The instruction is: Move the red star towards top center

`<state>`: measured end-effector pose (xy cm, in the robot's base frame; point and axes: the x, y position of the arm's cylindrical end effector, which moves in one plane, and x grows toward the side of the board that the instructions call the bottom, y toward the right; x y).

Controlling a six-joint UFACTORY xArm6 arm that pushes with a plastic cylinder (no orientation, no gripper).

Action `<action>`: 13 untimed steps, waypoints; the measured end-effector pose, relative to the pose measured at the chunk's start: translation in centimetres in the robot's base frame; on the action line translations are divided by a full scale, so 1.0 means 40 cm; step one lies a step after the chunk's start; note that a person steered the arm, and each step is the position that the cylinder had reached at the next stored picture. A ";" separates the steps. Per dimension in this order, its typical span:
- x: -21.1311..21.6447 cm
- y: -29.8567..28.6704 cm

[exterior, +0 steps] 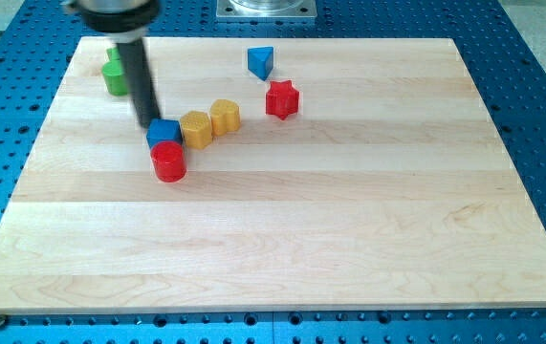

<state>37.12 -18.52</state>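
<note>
And there is the red star (282, 99), sitting in the upper middle of the wooden surface (349, 220), a touch to the view's right of centre and apart from everything else; just above it and slightly to the view's left sits a blue triangular block (261, 62), close by but not touching it, nearer the surface's top edge; over to the view's left of the star comes a slanting row, a yellow block (225, 116) first, then an orange-yellow block (196, 127) pressed right up against it, their exact shapes hard to call from here; that row runs on down to a blue block (164, 133), touching the orange-yellow one, and below the blue one a red round block (168, 161) sits tight against it; now my tip (149, 125), the bottom end of the dark rod, is down at the blue block's upper-left edge, touching it or as good as, well away from the star with the whole row between them; farther up at the view's top left a green block (116, 75) stands partly hidden behind the rod, near the surface's corner; as for fingers, this arm has none, only the rod, so nothing is being held at all.
</note>
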 end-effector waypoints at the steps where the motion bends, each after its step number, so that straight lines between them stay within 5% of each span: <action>1: -0.046 0.099; 2: -0.074 0.248; 5: -0.090 0.252; 7: -0.187 0.179; 8: -0.325 0.243; 9: -0.336 0.389; 11: 0.001 0.740; 12: 0.064 0.678; 13: -0.010 0.497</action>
<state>36.72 1.36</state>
